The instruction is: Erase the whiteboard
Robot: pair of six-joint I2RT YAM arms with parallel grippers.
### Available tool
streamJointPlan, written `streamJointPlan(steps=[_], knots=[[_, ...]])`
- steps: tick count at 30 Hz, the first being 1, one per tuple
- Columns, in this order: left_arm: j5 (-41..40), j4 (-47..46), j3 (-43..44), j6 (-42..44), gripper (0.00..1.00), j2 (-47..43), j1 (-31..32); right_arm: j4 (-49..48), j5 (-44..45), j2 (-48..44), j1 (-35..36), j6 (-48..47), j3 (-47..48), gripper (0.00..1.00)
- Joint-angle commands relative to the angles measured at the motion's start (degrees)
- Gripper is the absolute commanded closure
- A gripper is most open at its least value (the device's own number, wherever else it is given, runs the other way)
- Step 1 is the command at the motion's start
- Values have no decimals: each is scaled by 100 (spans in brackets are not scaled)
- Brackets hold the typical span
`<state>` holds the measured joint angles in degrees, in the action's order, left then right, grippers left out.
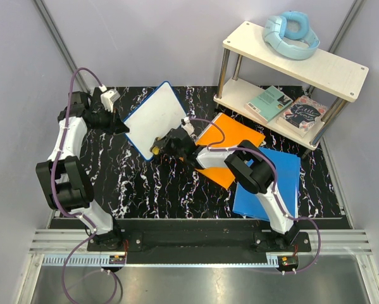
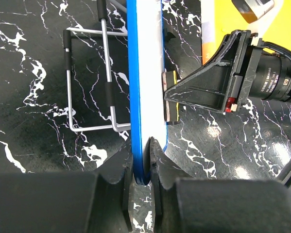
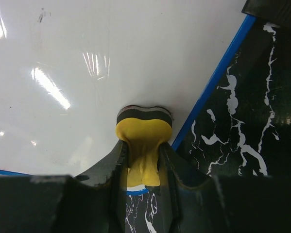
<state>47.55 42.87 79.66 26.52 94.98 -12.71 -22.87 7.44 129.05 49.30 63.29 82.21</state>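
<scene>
The whiteboard (image 1: 154, 117), white with a thin blue frame, stands tilted at the back middle of the black marble table. My left gripper (image 1: 121, 126) is shut on its left edge; the left wrist view shows the blue rim (image 2: 144, 97) pinched between the fingers of the left gripper (image 2: 141, 167). My right gripper (image 1: 162, 149) is shut on a yellow eraser sponge (image 3: 144, 131), whose dark felt face presses on the board's white surface (image 3: 111, 63) near a lower corner. That surface looks almost clean, with only a faint speck (image 3: 41, 17).
A wire stand (image 2: 89, 82) lies behind the board. An orange folder (image 1: 235, 140) and a blue folder (image 1: 274, 183) lie to the right. A two-tier shelf (image 1: 341, 76) at the back right carries blue headphones (image 1: 290, 35) and books (image 1: 269, 102).
</scene>
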Motion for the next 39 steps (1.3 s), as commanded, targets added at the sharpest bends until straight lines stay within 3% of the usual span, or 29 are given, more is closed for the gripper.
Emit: streamJointPlan(steps=[1, 7, 17, 22, 30, 39], knots=[[-791, 222, -73, 705, 100, 135, 93, 459, -24, -363, 11, 34, -311, 100], [-765, 239, -82, 688, 100, 161, 93, 249, 82, -574, -473, 44, -426, 100], [-747, 230, -91, 644, 100, 170, 93, 135, -31, -821, -588, -457, -417, 100], [-730, 239, -64, 600, 100, 214, 93, -15, -15, -689, -457, -571, -259, 100], [-756, 230, -56, 626, 100, 231, 93, -191, 407, -320, 35, -1529, 329, 100], [-738, 230, -38, 635, 100, 240, 93, 801, 1364, 58, 203, -2522, 1077, 100]])
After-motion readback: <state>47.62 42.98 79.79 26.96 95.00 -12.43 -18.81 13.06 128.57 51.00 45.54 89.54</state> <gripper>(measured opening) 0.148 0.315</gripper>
